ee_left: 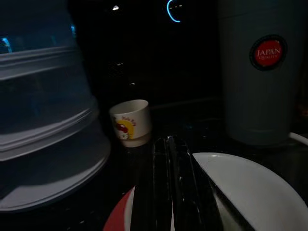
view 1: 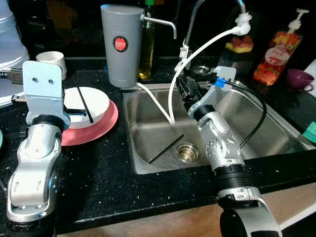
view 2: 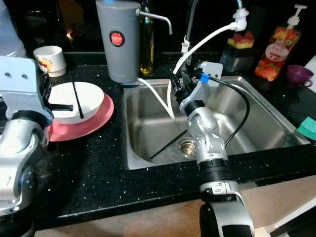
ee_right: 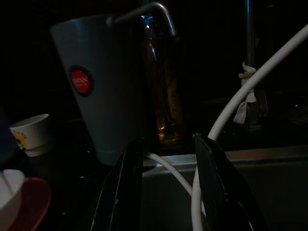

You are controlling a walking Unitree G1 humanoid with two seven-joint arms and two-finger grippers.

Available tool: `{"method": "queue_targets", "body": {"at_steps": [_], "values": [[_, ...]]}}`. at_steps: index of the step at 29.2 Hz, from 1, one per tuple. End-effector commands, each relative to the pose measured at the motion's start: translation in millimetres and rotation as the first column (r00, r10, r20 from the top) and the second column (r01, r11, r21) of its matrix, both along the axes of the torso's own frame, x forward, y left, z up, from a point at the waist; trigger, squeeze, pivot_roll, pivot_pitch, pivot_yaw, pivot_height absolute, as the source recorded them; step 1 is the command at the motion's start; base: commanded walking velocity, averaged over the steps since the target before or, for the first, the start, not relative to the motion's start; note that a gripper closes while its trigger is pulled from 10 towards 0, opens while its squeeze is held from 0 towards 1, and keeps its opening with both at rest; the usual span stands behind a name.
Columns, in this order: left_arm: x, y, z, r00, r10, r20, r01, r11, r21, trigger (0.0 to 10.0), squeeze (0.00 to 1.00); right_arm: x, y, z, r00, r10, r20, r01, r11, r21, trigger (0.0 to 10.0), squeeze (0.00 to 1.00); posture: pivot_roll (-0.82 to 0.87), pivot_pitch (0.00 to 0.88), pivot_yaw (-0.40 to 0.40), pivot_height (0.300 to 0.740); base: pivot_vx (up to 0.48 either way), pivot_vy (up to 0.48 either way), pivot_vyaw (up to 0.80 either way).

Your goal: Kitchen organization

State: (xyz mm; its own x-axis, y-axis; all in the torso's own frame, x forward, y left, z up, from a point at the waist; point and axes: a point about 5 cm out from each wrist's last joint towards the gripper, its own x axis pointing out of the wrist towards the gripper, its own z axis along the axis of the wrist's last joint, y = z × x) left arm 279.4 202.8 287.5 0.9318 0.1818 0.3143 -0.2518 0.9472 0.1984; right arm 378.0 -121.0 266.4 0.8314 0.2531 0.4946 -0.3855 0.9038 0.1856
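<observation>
A white bowl (view 1: 98, 103) sits on a pink plate (view 1: 106, 126) left of the sink, with one black chopstick (view 1: 85, 104) lying across its rim. A second black chopstick (view 1: 166, 148) lies in the steel sink (view 1: 256, 128) beside the drain. My left gripper (view 2: 69, 106) hovers low over the bowl's near-left edge, fingers (ee_left: 175, 192) pressed together with nothing between them. My right gripper (view 1: 185, 89) is over the middle of the sink's back part. It is open (ee_right: 166, 192) and points at the grey water dispenser (ee_right: 110, 82), with a white hose (ee_right: 250, 86) running past its fingers.
The grey dispenser (view 1: 121, 44) stands at the sink's back left corner, with an oil bottle (view 1: 147, 49) behind it. A small white cup (view 1: 52, 61) and a large clear container (view 1: 10, 44) are at far left. Faucet (view 1: 197, 15), soap bottles (view 1: 276, 54), purple cup (view 1: 298, 79) and teal sponge (view 1: 311, 132) line the right.
</observation>
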Motion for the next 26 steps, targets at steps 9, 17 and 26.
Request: {"method": "queue_targets", "body": {"at_steps": [9, 17, 26], "values": [[5.5, 23.8, -4, 0.992, 0.112, -0.065, -0.112, 0.994, 0.009, 10.0, 0.00, 2.1, 2.3, -2, 0.998, 0.058, -0.007, -0.059, 0.998, -0.017, 10.0, 0.00, 0.04, 0.054, -0.066, 0.740, 0.000, 0.000, 0.00], [23.9, 20.8, -4, 0.990, -0.041, -0.138, 0.051, 0.996, 0.069, 10.0, 1.00, 5.6, 10.1, -3, 0.983, 0.176, -0.049, -0.180, 0.977, -0.117, 10.0, 0.00, 0.03, 0.058, -0.059, 0.740, 0.000, 0.000, 0.00], [36.5, 8.1, 17, 0.970, -0.225, -0.097, 0.241, 0.947, 0.211, 10.0, 0.00, 14.9, -6.2, 1, 0.994, 0.097, -0.053, -0.101, 0.990, -0.101, 10.0, 0.00, 0.03, 0.067, -0.052, 0.740, 0.000, 0.000, 0.00]]}}
